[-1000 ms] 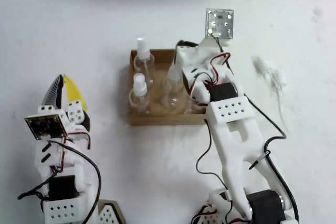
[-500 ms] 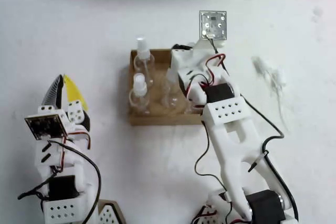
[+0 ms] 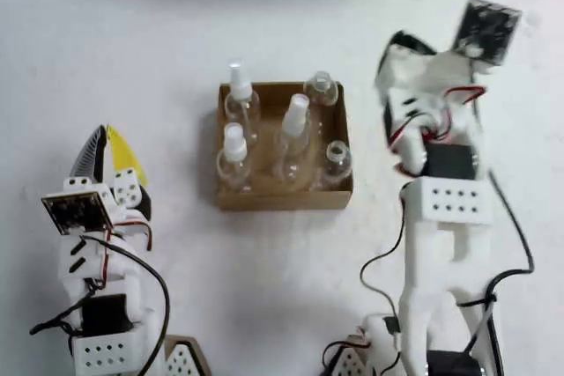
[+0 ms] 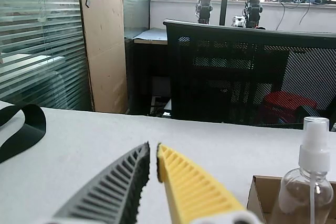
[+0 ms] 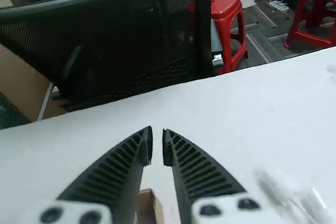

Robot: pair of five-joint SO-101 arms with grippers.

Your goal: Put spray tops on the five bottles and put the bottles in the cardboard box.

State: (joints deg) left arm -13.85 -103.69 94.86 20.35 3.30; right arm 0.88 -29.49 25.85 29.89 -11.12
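left fingers point(image 4: 118, 184) and right fingers point(image 5: 202, 174) are both clenched on nothing. between the arms we see the cardboard box point(image 3: 231, 195) on the desk point(image 3: 132, 50), holding three bottles point(image 3: 234, 172) with spray tops point(image 3: 236, 75) and two bare-necked bottles point(image 3: 336, 160). the left wrist view cuts off one topped bottle point(image 4: 310, 187) at the edge.

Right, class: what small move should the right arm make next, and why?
Probably open the right end effector and lower it onto what looks like a loose clear spray top on the white table beside it. It is shut and empty, and in the brown cardboard box the far-right clear plastic bottle and the near-right bottle have bare necks.
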